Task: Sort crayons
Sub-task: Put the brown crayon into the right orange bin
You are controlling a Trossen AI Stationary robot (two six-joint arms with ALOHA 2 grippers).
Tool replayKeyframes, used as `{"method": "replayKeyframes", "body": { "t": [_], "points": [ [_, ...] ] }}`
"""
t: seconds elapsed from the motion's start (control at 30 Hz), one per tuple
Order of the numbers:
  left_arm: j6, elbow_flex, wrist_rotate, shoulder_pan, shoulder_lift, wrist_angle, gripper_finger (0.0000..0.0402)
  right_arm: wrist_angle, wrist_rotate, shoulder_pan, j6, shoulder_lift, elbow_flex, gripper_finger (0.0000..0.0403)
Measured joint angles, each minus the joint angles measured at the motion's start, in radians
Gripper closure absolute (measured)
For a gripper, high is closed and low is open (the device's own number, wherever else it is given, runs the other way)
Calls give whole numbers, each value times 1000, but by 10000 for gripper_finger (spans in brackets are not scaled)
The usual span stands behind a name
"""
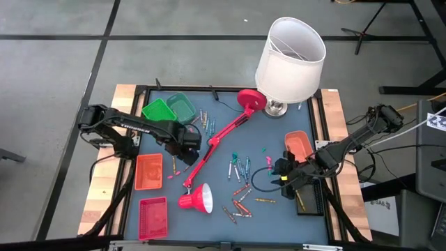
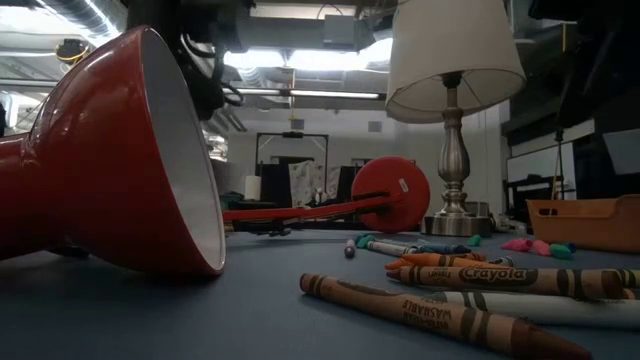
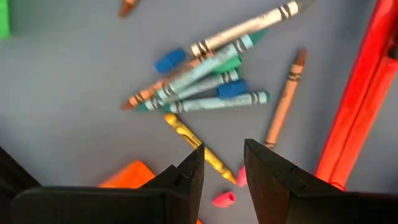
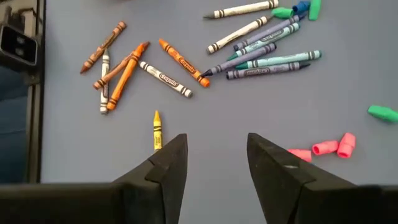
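Nearby, orange bin (image 1: 299, 143), contents unclear.

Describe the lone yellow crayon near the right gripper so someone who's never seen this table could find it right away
Start at the white lamp at the table's far edge, then come down to the right gripper by the orange bin. The yellow crayon lies alone just ahead of its open jaws, apart from the orange and brown cluster; it is the only yellow one there.
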Motion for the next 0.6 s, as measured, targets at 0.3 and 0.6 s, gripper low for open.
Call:
{"method": "replayKeyframes", "body": {
  "t": [0.3, 0.6],
  "points": [
    [-48, 0, -50, -112, 18, 169, 304, -8, 15, 0, -146, 0, 0, 240],
    [-37, 0, -86, -161, 110, 203, 304, -7, 15, 0, -149, 0, 0, 240]
  ]
}}
